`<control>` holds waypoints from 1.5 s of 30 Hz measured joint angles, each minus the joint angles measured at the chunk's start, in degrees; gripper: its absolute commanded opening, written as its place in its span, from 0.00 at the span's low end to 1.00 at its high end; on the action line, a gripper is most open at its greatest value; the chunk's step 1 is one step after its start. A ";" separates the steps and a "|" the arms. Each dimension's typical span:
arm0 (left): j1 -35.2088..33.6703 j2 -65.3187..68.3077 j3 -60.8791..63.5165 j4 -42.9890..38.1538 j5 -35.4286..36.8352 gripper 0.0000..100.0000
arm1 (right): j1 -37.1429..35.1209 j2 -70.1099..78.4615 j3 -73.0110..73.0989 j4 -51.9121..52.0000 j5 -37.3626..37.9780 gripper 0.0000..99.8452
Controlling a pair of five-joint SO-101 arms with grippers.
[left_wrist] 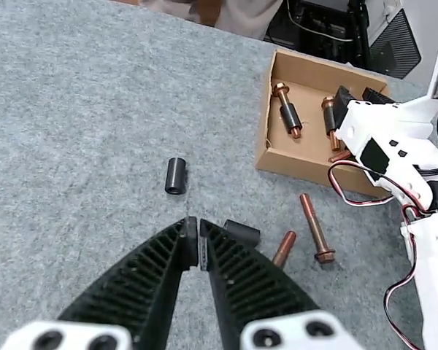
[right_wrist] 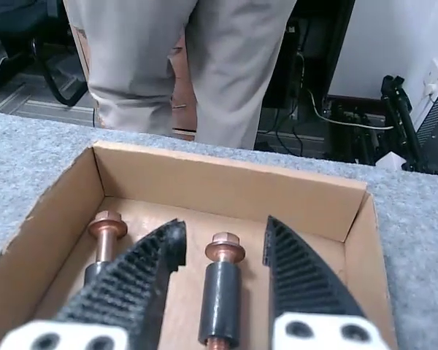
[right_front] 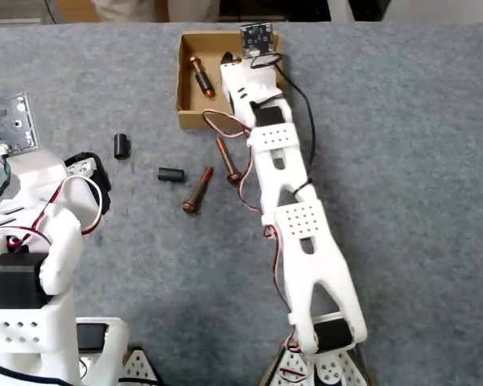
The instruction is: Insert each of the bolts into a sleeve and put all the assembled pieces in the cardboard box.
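The cardboard box [right_front: 179, 84] stands at the table's far edge, with three bolt-in-sleeve pieces lying in it [right_wrist: 104, 244] [right_wrist: 223, 292]. My right gripper [right_wrist: 223, 244] hangs open over the box [right_wrist: 226, 186], its fingers either side of one piece without touching it. On the grey mat lie two loose copper bolts [right_front: 198, 190] [right_front: 228, 159] and two black sleeves [right_front: 121, 145] [right_front: 171, 174]. My left gripper [left_wrist: 198, 244] is shut and holds nothing, high over the mat just short of the nearer sleeve [left_wrist: 242, 232]. The other sleeve [left_wrist: 176, 176] lies beyond it.
The right arm [right_front: 278, 161] stretches across the middle of the table to the box, close beside one loose bolt. The left arm's base [right_front: 24, 265] stands at the near left. A person stands behind the table's far edge.
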 measured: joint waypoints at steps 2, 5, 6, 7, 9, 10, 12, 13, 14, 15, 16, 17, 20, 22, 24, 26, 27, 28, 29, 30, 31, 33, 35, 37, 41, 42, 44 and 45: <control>0.00 0.00 0.00 0.00 0.00 0.04 | 0.00 0.00 -1.23 1.41 0.00 0.16; 0.00 0.00 0.09 0.00 0.00 0.09 | 0.00 -0.09 -4.84 8.35 0.00 0.16; 0.00 0.00 0.18 0.00 0.18 0.10 | 0.00 -0.62 -5.27 11.52 0.00 0.16; 0.00 0.00 0.18 0.00 0.70 0.11 | 0.00 -1.32 -5.36 14.77 0.00 0.16; 0.00 0.00 0.18 0.00 2.64 0.11 | 0.00 -3.78 -5.36 22.15 0.00 0.16; 0.00 0.00 0.18 0.00 3.25 0.11 | 0.00 -5.54 -5.36 26.20 0.00 0.16; -1.14 0.00 0.18 0.00 3.96 0.11 | 0.00 -9.76 -5.36 34.64 0.09 0.16; -2.11 0.26 0.18 0.00 4.13 0.11 | 0.00 -11.87 -5.36 38.77 0.09 0.16; -2.99 0.88 0.18 0.00 4.31 0.11 | 0.00 -14.07 -5.45 43.16 0.09 0.16; -4.04 1.93 0.18 0.00 4.31 0.11 | 0.00 -16.00 -5.54 47.56 0.09 0.16; -5.10 3.34 0.18 0.00 4.31 0.11 | 0.00 -17.85 -5.54 51.78 0.09 0.16; -6.33 4.92 0.18 0.00 4.40 0.11 | -0.35 -19.60 -5.54 55.91 0.09 0.16; -10.11 10.11 0.18 0.18 4.40 0.11 | -2.46 -23.65 -5.63 68.57 0.35 0.16; -12.57 13.27 0.00 1.14 4.40 0.11 | -4.31 -25.14 -5.63 72.88 0.97 0.16; -14.86 16.18 -0.53 2.73 4.40 0.11 | -5.63 -25.85 -5.63 73.93 1.14 0.16; -16.88 18.29 -1.23 4.04 4.40 0.11 | -7.03 -26.46 -5.63 74.37 1.32 0.16; -17.85 19.16 -1.41 4.57 4.40 0.11 | -8.09 -26.90 -5.63 74.37 1.32 0.16; -18.73 19.87 -1.58 5.01 4.40 0.11 | -9.58 -27.34 -5.63 74.37 1.32 0.16; -19.52 20.57 -1.58 5.45 4.31 0.11 | -11.16 -27.78 -5.63 74.37 1.32 0.16; -20.04 21.10 -1.58 5.89 3.87 0.11 | -12.75 -27.96 -5.63 74.37 1.32 0.16; -20.48 21.63 -1.58 6.24 3.16 0.11 | -14.42 -28.13 -5.63 74.37 1.32 0.16; -21.19 22.51 -1.58 6.42 2.11 0.11 | -17.76 -28.13 -5.63 74.37 1.32 0.16; -22.77 23.47 -1.58 6.42 1.76 0.12 | -20.48 -28.13 -5.10 74.37 1.32 0.16; -24.88 24.53 -1.58 6.42 1.76 0.14 | -21.98 -28.22 -2.81 74.37 1.32 0.16; -28.04 26.90 -1.58 6.42 1.23 0.14 | -22.33 -28.13 5.80 74.37 7.56 0.16; -28.31 27.52 -1.58 6.42 0.44 0.14 | -22.33 -28.13 7.38 74.37 11.08 0.16; -28.48 28.66 -1.58 6.42 -1.41 0.14 | -22.33 -28.13 8.97 74.37 19.43 0.16; -28.48 29.19 -1.58 6.42 -2.02 0.14 | -22.33 -28.13 9.14 74.37 23.74 0.16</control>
